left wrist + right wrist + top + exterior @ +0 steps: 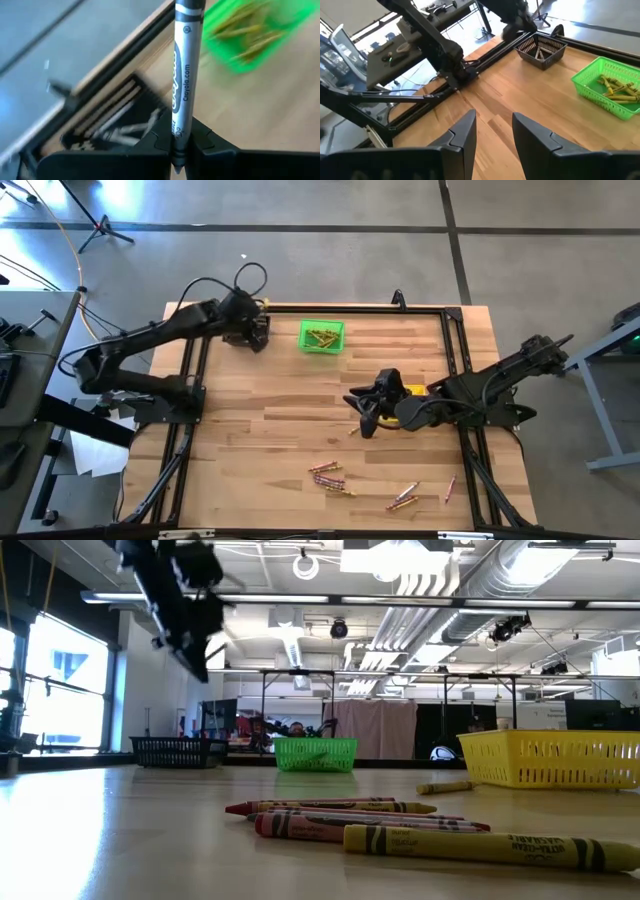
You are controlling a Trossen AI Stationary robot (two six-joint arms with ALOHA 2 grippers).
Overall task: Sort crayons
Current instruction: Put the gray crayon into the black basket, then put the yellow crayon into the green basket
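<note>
low view: wooden table (120, 830), crayons (340, 815), ceiling ducts (440, 580) behind.

Grey crayon (182, 85) – black bands; green bin (321, 337), yellow bin (555, 758).

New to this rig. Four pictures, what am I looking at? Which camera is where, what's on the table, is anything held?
Two dark robot arms work at a wooden table. One camera looks straight down, one sits at table-top height, and one rides on each wrist. The left gripper, above the black mesh bin at the far left corner, is shut on a grey paper-wrapped crayon. The right gripper is open and empty, hovering over the yellow mesh bin. A green mesh bin holds yellowish crayons. Loose red and yellow crayons lie near the front edge.
</note>
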